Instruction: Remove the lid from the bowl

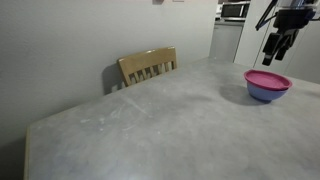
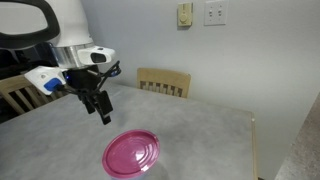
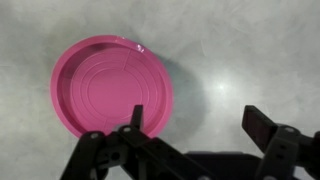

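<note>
The magenta-pink lid (image 1: 266, 79) lies flat on top of the light-blue bowl (image 1: 267, 94) at the right of the grey table. It also shows in an exterior view (image 2: 132, 153), where it hides the bowl. In the wrist view the lid (image 3: 110, 85) fills the left half, seen from above. My gripper (image 1: 276, 48) hangs open and empty above the lid, clear of it. It shows in an exterior view (image 2: 97, 106) up and left of the lid. In the wrist view the gripper (image 3: 198, 124) has one finger over the lid's edge and one over bare table.
The grey table (image 1: 150, 125) has a wooden chair (image 1: 148, 66) behind its far edge, also in an exterior view (image 2: 164, 82). A second chair (image 2: 14, 95) stands by the robot base. A microwave (image 1: 234, 11) sits in the back.
</note>
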Robot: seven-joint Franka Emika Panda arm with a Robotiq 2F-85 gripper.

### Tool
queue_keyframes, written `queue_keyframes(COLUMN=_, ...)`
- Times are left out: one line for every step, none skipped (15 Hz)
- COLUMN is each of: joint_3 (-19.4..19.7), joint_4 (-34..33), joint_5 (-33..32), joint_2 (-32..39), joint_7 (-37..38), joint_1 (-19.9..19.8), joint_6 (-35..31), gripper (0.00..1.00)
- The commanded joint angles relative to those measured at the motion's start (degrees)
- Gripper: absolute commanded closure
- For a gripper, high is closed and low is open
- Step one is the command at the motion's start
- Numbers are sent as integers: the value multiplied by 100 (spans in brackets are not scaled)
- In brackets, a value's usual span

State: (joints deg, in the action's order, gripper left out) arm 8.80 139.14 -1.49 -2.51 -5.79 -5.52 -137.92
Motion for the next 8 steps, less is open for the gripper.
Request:
queue_keyframes(joint_3=-62, joint_4=-8, joint_5=3, joint_2=-24, joint_7=0, joint_1=-56, joint_6=13, gripper=0)
queue_keyframes(joint_3=-62, joint_4=-8, joint_5=3, joint_2=-30, joint_7=0, joint_1=-56, joint_6=13, gripper=0)
queue_keyframes(joint_3=-15, joint_4=-65, joint_5=-61, joint_2=14, joint_7=-104, joint_1=-102, joint_6=54, gripper=0)
queue_keyframes(joint_3=21, joint_4=-97, joint_5=-40, joint_2=93, joint_7=-220, joint_1=-130, joint_6=13, gripper=0)
queue_keyframes(joint_3=66, joint_4=-125, joint_5=-107, joint_2=175, joint_7=-235, joint_1=-178, joint_6=-19, gripper=0)
queue_keyframes(joint_3=114, joint_4=-115, joint_5=-189, joint_2=178, joint_7=-284, joint_1=-227, joint_6=2, gripper=0)
queue_keyframes(joint_3=169, joint_4=-111, joint_5=-211, joint_2=243, joint_7=-399, joint_1=-279, joint_6=-23, gripper=0)
queue_keyframes(joint_3=218, joint_4=-121, joint_5=-188, joint_2=290, joint_7=-546, joint_1=-327, joint_6=-28, gripper=0)
